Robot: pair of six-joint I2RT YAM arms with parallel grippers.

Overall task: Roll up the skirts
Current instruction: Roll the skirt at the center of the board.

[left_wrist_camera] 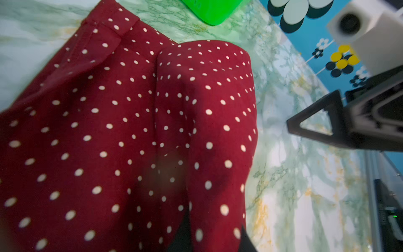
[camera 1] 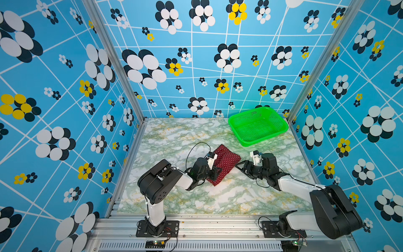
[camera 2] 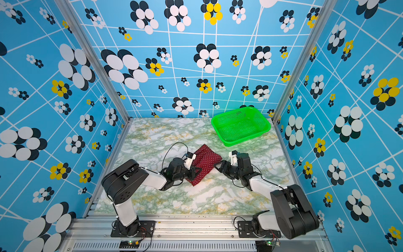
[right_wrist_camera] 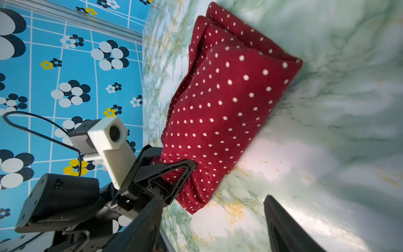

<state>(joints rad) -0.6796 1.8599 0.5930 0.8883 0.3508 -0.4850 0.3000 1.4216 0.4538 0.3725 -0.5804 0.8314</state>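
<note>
My left end effector (camera 1: 215, 172) is clamped narrow on the near end of the skirt (camera 1: 226, 161), and the right wrist view shows it plainly: black fingers (right_wrist_camera: 185, 169) pinching a bunched wad of dotted fabric just above the desk (camera 1: 174, 141). From my left wrist camera the maroon cloth with its white dots (left_wrist_camera: 130, 131) fills the left and middle of the view, a lengthwise fold running up the middle of it.

Over to my right end effector (camera 1: 239, 166): it's spread wide, holding nothing. It sits low, just right of the skirt, tips pointed at the cloth's right edge. In the left wrist view one of its triangular fingers (left_wrist_camera: 316, 123) stands off the fabric with a strip of marbled desk showing between them. My right wrist camera has its own two fingers (right_wrist_camera: 150, 220) far apart at the frame's edge, bare desk between.

The skirt itself is a thick, layered bundle (right_wrist_camera: 229, 98) lying diagonally across the middle of the desk in both top views (camera 2: 207, 160), near end toward my left arm, far corner angled toward the back right.

Beyond that, the green basket (camera 1: 265, 137) sits at the far right corner, well apart from the skirt, nothing in it (camera 2: 247, 137)
</note>
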